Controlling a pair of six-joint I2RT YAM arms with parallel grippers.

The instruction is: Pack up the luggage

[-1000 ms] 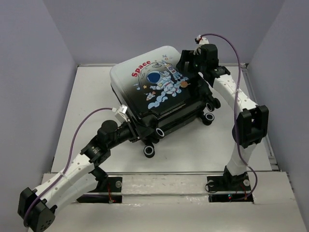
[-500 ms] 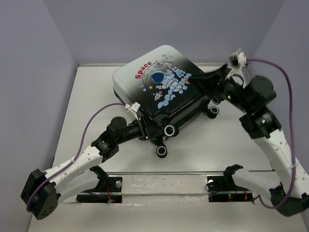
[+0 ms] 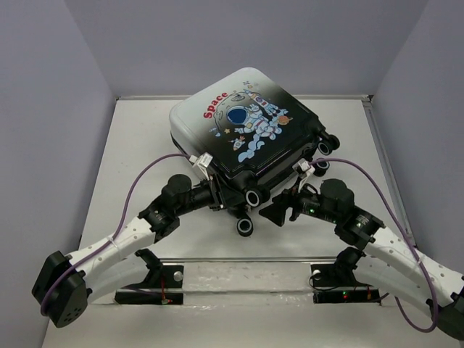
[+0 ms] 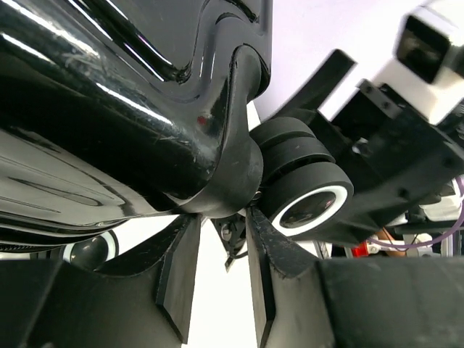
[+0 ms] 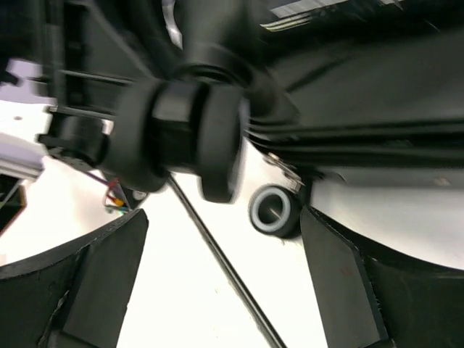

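Luggage [image 3: 246, 134] lies shut mid-table, wheels nearward. Left gripper [image 4: 220, 290] sits under its near corner (fingers narrowly apart, grip unclear). Right gripper [image 5: 225, 290] is spread wide beside a wheel [image 3: 244, 226]. White table [image 3: 141, 152] shows broadly either side, between grey walls [image 3: 51, 109].

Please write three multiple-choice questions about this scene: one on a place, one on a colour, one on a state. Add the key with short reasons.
1. Where is the right gripper relative to the luggage?
A. at its far edge
B. by its near wheels
C. over its top

2. What colour is the word "Space"?
A. red
B. green
C. yellow

3. How is the luggage?
A. open flat
B. closed, printed side up
C. standing upright

Key: 1 B, the top view shows it beside the near wheels. 2 A, the letters are red. 3 B, its halves are together and the printed side faces up.
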